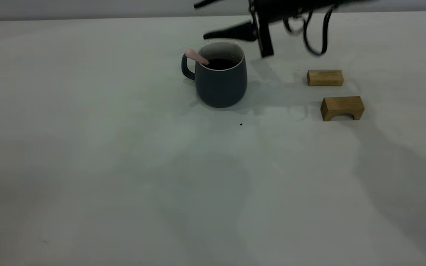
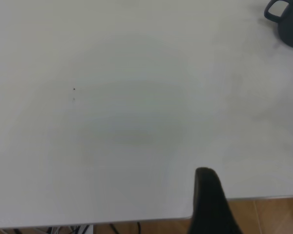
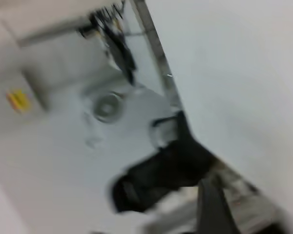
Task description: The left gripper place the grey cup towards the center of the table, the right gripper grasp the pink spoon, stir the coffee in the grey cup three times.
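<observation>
The grey cup (image 1: 220,85) stands upright near the middle of the table (image 1: 124,166), its handle toward the left. Dark coffee (image 1: 223,64) fills it. The pink spoon (image 1: 196,56) leans on the rim above the handle, its lower end in the coffee, and nothing holds it. My right gripper (image 1: 208,20) hovers just behind and above the cup, open and empty, and apart from the spoon. One of its fingers (image 3: 210,209) shows in the blurred right wrist view. My left gripper (image 2: 212,204) sits back at the table's edge, far from the cup (image 2: 289,22).
Two tan wooden blocks lie right of the cup: a flat one (image 1: 325,78) and an arched one (image 1: 342,108). A tiny dark speck (image 1: 241,124) marks the table in front of the cup. The right arm's cables (image 1: 316,37) hang above the back edge.
</observation>
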